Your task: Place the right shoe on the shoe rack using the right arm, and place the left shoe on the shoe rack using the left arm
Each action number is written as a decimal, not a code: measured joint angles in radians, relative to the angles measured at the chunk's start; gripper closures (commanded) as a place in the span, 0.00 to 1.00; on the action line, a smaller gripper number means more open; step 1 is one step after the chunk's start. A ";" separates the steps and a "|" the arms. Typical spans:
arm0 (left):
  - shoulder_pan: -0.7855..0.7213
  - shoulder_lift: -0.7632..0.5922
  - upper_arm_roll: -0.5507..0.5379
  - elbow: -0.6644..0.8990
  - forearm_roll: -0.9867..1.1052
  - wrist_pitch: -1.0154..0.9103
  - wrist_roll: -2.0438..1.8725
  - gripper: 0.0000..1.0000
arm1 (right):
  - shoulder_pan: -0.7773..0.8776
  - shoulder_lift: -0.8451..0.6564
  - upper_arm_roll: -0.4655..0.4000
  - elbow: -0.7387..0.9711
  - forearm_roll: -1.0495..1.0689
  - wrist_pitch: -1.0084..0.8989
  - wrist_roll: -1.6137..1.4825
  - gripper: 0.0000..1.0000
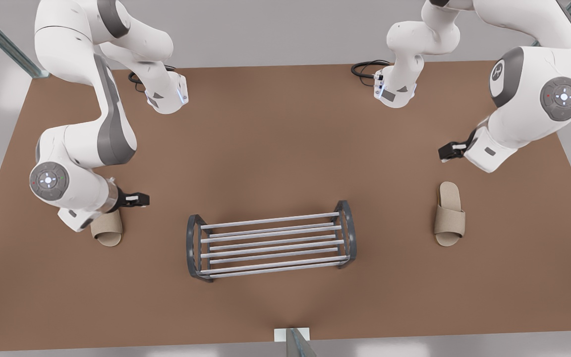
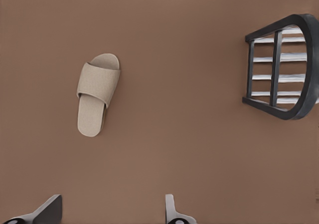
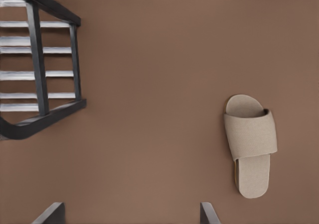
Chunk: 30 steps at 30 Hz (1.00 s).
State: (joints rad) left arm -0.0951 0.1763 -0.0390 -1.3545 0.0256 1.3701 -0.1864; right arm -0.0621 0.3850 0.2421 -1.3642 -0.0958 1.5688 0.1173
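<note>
The shoe rack (image 1: 351, 238) stands low on the table, near its front middle. The left shoe (image 1: 449, 213), a beige open-toe slipper, lies flat at the front view's right. My left gripper (image 1: 448, 151) hovers open just behind it, apart from it; in the left wrist view the shoe (image 2: 97, 94) lies ahead of the gripper (image 2: 112, 200), with the rack (image 2: 309, 59) off to the side. The right shoe (image 1: 108, 232) lies at the front view's left, partly hidden under the arm. My right gripper (image 1: 139, 200) hangs open above and beside it. In the right wrist view the shoe (image 3: 249, 144) and the rack (image 3: 37, 59) flank the gripper (image 3: 130, 206).
The brown table (image 1: 285, 148) carries both arm bases at its far edge, each with a black cable (image 1: 365, 67) coiled beside it. A metal post (image 1: 295, 342) rises at the near edge. Bare tabletop separates each shoe from the rack.
</note>
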 measured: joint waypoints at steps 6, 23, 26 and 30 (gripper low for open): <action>-0.151 0.053 -0.005 0.005 0.114 0.000 -0.026 0.00 | -0.019 0.024 -0.004 -0.030 -0.033 0.050 0.013 0.00; -0.768 0.020 0.341 -1.080 1.240 0.598 -0.926 0.00 | -0.520 0.023 0.131 -0.560 -0.073 0.685 -0.267 0.00; -0.764 0.034 0.511 -1.084 1.526 0.776 -1.342 0.00 | -0.544 0.034 0.131 -0.573 -0.076 0.757 -0.364 0.00; -0.728 0.079 0.604 -1.085 1.862 0.945 -1.855 0.00 | -0.586 -0.034 0.134 -0.733 -0.078 0.848 -0.474 0.00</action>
State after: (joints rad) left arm -0.8234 0.2554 0.5652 -2.4392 1.8881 2.3151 -2.0416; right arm -0.6477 0.3510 0.3765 -2.0968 -0.1742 2.4164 -0.3567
